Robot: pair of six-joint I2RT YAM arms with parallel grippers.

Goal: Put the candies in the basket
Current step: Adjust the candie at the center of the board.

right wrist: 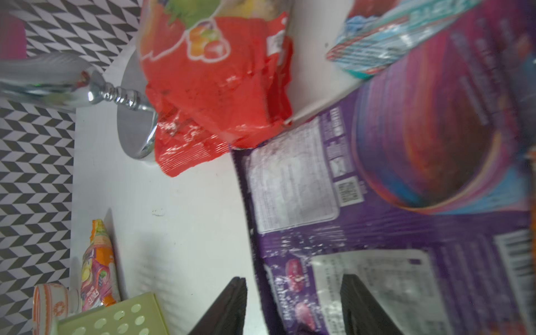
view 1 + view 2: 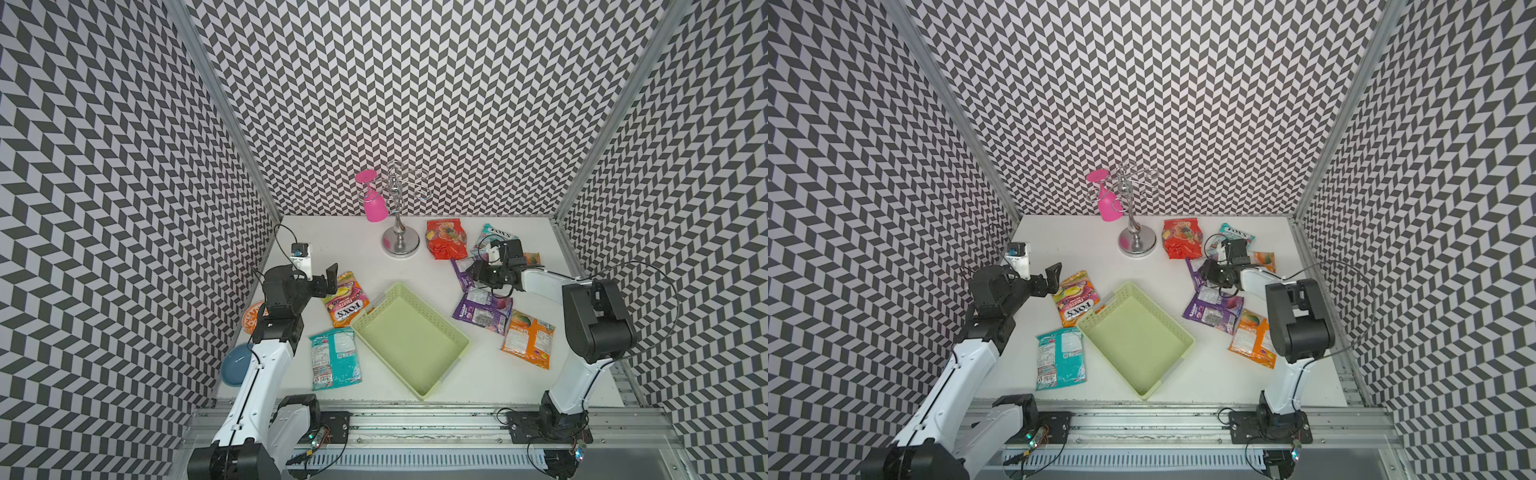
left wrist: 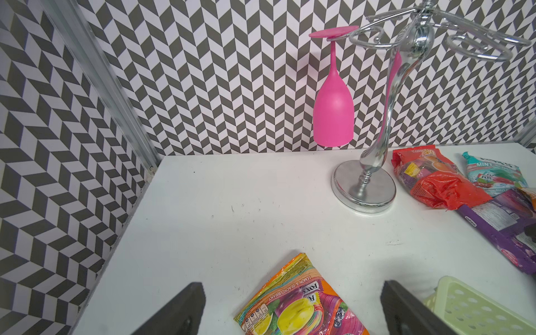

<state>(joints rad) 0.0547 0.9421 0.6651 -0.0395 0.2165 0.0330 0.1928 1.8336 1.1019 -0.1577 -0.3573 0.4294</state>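
Nearest on the white desk (image 2: 490, 374): a teal bag (image 2: 334, 359) lying flat just beside the pale-green basket (image 2: 409, 345), set at an angle mid-desk. Right of the basket, an orange bag (image 2: 528, 338) and two purple bags (image 2: 484, 309) lying together, all outside it. Further back on the left, the left claw (image 3: 293, 285) spread wide over an orange FOX'S bag (image 2: 347, 305) — not touching it. Opposite, the right claw (image 1: 294, 278) half-spread astride the purple bags' edge — one finger over bare desk, one over purple foil, not pinching. Farthest: a red bag (image 2: 445, 245), a teal FOX'S bag (image 2: 494, 235), and a chrome stand (image 2: 400, 245) with a pink glass (image 2: 375, 205) hung upside down.
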